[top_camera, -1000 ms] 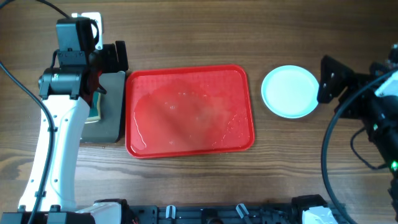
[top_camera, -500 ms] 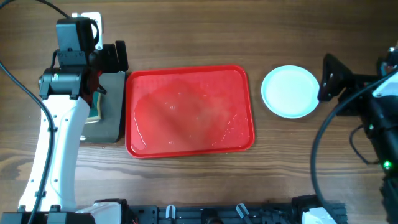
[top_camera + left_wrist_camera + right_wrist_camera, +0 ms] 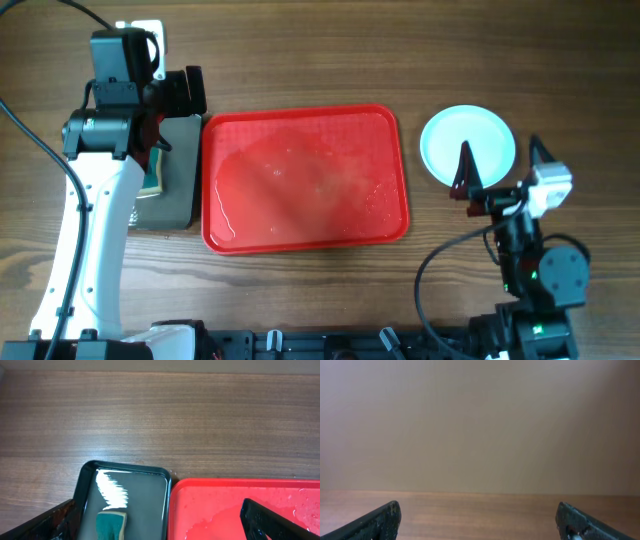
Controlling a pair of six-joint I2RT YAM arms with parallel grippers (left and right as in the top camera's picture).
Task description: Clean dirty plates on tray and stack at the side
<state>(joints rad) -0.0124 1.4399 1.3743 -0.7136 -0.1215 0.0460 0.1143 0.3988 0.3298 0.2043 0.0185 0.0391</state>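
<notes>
The red tray (image 3: pixel 300 125) lies at the table's middle, wet and with no plates on it; its left corner shows in the left wrist view (image 3: pixel 240 505). The pale mint plates (image 3: pixel 468 140) show as one round disc on the table to the right of the tray; I cannot tell how many are stacked. My left gripper (image 3: pixel 165 110) (image 3: pixel 160 532) is open and empty over the grey pan. My right gripper (image 3: pixel 500 165) (image 3: pixel 480 527) is open and empty, just in front of the plates, its fingers pointing at the far wall.
A dark grey metal pan (image 3: pixel 185 200) (image 3: pixel 135 490) sits against the tray's left side and holds a green sponge (image 3: pixel 111 525). The right arm's base and cables (image 3: pixel 535 280) fill the front right corner.
My right arm has swung from the table's right edge to the front right, its gripper now below the plates and facing away. The left arm, tray and plates have not moved.
</notes>
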